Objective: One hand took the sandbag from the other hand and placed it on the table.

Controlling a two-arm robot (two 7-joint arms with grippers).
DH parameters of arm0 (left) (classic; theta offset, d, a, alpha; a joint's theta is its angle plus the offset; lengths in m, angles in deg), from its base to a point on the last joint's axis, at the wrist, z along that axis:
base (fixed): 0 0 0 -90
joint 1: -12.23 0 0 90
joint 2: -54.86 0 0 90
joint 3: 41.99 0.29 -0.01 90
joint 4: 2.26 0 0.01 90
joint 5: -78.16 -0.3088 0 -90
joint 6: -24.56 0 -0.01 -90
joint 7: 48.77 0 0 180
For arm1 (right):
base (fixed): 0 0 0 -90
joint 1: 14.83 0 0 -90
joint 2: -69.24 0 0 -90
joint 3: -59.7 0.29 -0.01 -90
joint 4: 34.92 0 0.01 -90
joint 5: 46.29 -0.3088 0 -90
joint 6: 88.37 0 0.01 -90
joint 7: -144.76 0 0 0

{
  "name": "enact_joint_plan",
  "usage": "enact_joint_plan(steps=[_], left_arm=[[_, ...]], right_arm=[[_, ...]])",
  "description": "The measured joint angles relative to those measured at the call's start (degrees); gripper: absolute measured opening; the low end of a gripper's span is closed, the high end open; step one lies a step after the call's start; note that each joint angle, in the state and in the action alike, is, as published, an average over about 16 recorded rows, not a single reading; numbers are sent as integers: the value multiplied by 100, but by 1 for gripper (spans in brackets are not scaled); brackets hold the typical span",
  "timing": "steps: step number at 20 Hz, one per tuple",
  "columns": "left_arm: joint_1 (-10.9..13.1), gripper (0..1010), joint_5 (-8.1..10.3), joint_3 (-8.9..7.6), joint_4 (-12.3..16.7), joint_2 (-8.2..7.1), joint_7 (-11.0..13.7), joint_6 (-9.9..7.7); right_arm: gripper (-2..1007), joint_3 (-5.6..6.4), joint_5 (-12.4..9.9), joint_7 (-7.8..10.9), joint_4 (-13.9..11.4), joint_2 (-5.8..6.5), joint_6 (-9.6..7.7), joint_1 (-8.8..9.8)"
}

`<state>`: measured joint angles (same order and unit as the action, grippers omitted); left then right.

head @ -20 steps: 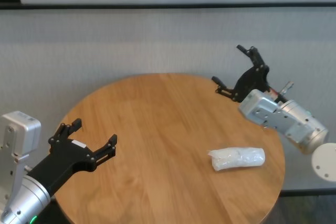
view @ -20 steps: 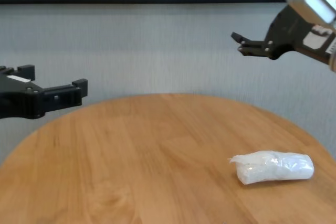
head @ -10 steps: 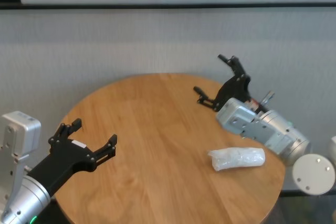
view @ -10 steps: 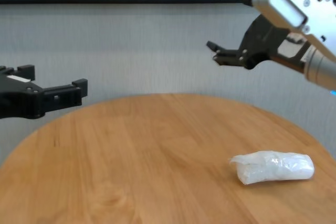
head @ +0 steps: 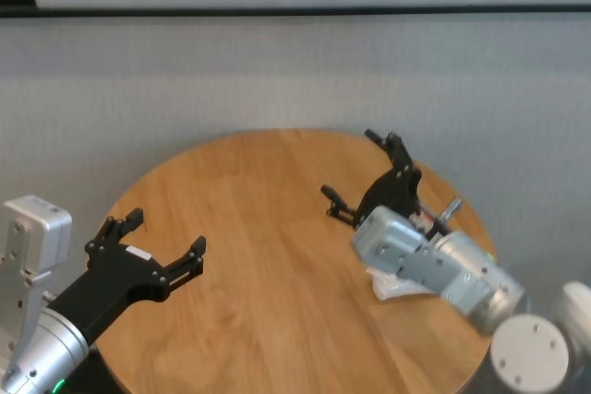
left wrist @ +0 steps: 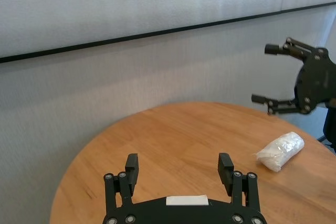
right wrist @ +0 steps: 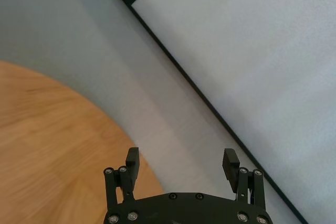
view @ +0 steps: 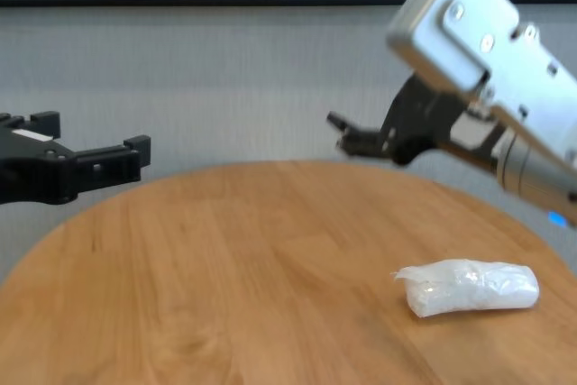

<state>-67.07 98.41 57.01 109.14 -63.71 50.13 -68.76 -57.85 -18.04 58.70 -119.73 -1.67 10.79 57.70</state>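
Observation:
The white sandbag (view: 469, 288) lies on its side on the round wooden table (view: 225, 268), toward the right. It also shows in the left wrist view (left wrist: 279, 150). In the head view the right wrist hides most of the sandbag (head: 383, 285). My right gripper (head: 349, 165), with skeletal curved fingers, is open and empty. It hovers above the table just beyond the sandbag, apart from it (left wrist: 262, 73). My left gripper (head: 166, 232), flat and black with a white sticker, is open and empty over the table's near left edge (view: 90, 132).
A grey wall with a black rail (view: 180, 2) stands close behind the table. The table's far edge curves just past the right gripper's fingers (right wrist: 132, 157). Bare wood lies between the two grippers (head: 259, 228).
My right arm has swung left and lower, from beyond the table's right edge to over the table, and now covers most of the sandbag in the head view. The sandbag and left arm have not moved.

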Motion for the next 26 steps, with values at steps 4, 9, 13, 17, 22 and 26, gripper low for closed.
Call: enact_joint_plan(steps=[4,9,13,17,22,26], left_arm=[[0,1002,0,0,0,0,0,0],[0,1001,0,0,0,0,0,0],[0,1002,0,0,0,0,0,0],[0,1002,0,0,0,0,0,0],[0,1002,0,0,0,0,0,0],[0,1002,0,0,0,0,0,0]], right_arm=[[1005,3,133,-30,-296,24,-210,259],[1005,4,254,-57,-541,71,-368,468],[1005,8,277,-59,-559,94,-374,478],[1005,4,253,-56,-525,82,-354,454],[1005,0,235,-54,-500,72,-340,437],[1005,-2,226,-52,-489,67,-333,429]])
